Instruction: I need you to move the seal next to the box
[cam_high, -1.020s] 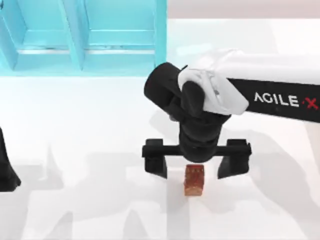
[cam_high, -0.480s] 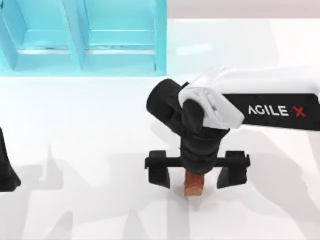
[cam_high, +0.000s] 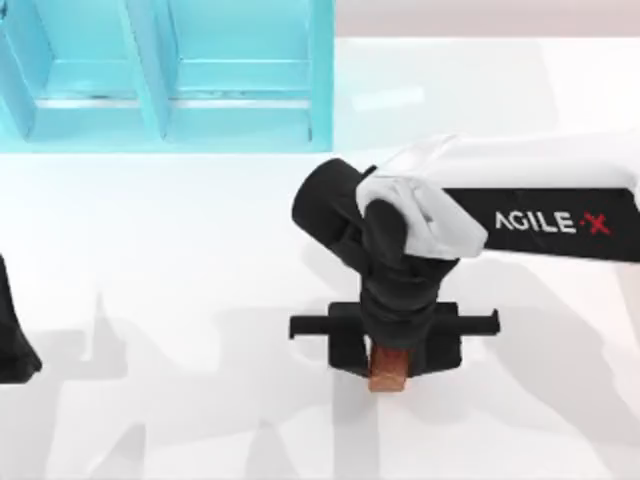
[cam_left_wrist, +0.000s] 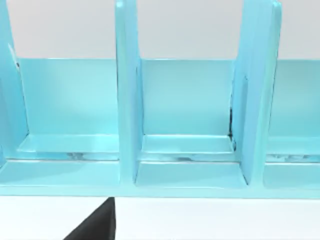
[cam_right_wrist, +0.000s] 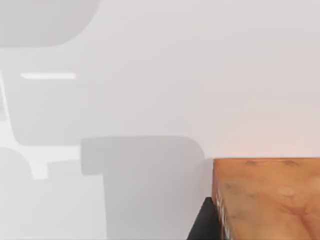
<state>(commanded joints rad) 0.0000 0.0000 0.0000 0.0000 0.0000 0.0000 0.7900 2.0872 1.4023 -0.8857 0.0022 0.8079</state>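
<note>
The seal (cam_high: 388, 378), a small glossy orange-brown block, stands on the white table right of centre, toward the front. My right gripper (cam_high: 392, 354) hangs straight over it, with its two black fingers drawn in against the seal's left and right sides, so it is shut on the seal. In the right wrist view the seal (cam_right_wrist: 270, 200) is close up, with one black finger (cam_right_wrist: 204, 221) touching its edge. The box (cam_high: 320, 90), a light-blue rack with upright dividers, stands at the back left, well apart from the seal. My left arm (cam_high: 12, 340) is parked at the left edge.
The box's open compartments (cam_left_wrist: 185, 105) face the table in the left wrist view, with tall blue dividers (cam_left_wrist: 127, 100) between them. White tabletop (cam_high: 180, 280) lies between the box and the seal. The right arm's white link (cam_high: 540, 190) reaches in from the right.
The right gripper's fingers have closed inward from a wide-open span onto the seal's two sides, after the gripper came down over it. The seal and the left arm have not moved.
</note>
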